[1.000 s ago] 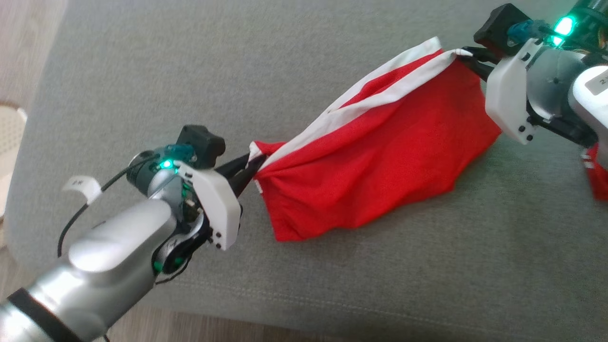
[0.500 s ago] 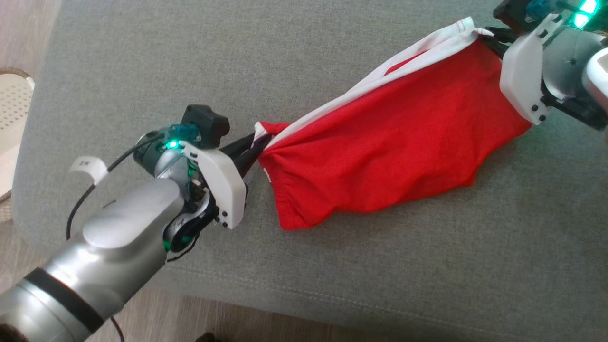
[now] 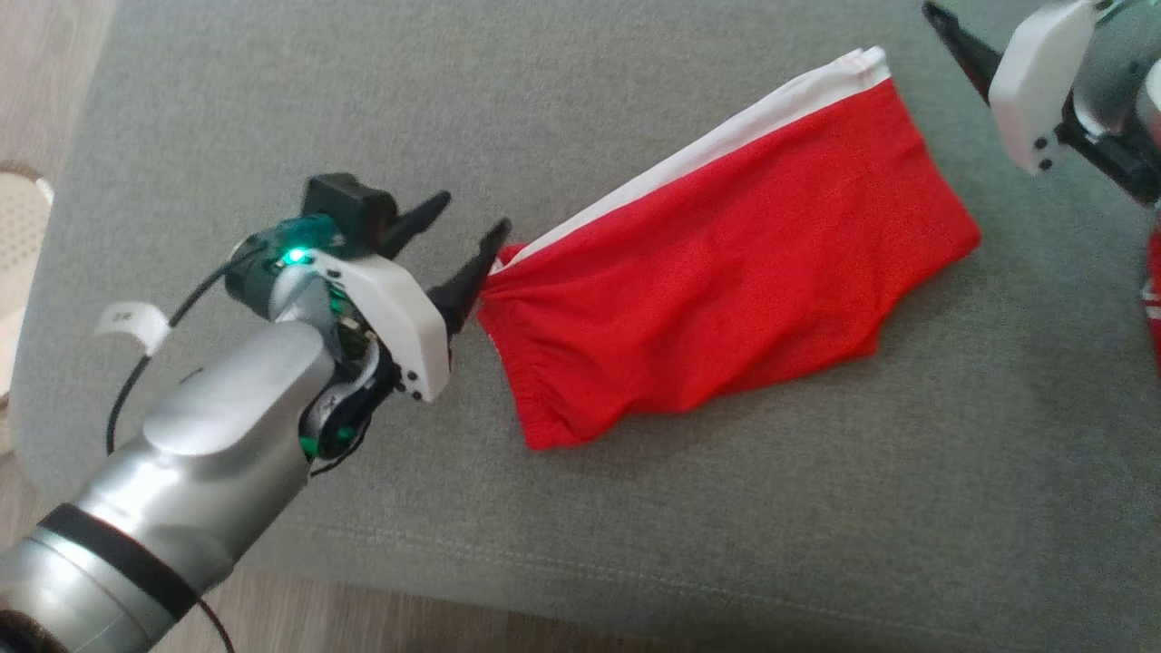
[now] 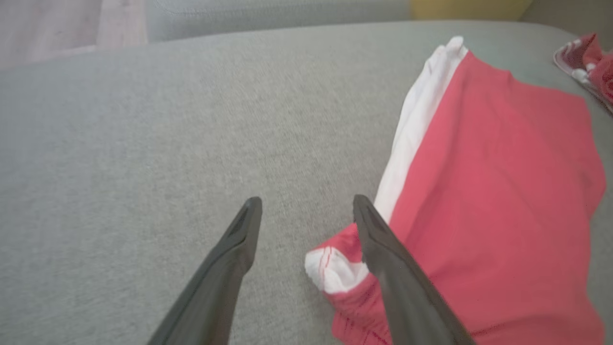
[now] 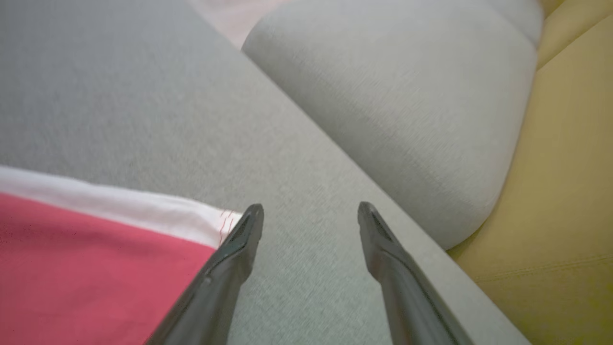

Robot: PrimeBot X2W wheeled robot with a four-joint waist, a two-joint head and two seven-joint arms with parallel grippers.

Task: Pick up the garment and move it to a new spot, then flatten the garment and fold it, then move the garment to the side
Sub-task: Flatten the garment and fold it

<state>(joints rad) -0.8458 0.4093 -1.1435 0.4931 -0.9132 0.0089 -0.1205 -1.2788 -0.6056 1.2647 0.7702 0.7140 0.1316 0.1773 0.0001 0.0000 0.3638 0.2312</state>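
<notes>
Left gripper spread wide, nothing between its jaws, one finger overlapping the bunched near corner of the garment in the left wrist view. Right gripper equally wide, empty, just beside the white-banded far corner. Red garment flat and diagonal on the grey sofa cushion, between both grippers. Near the right arm, another red cloth; beyond, a yellow cushion.

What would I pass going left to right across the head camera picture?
Pale basket at the edge → left gripper, open → red and white garment lying flat on the grey cushion → right gripper, open.
</notes>
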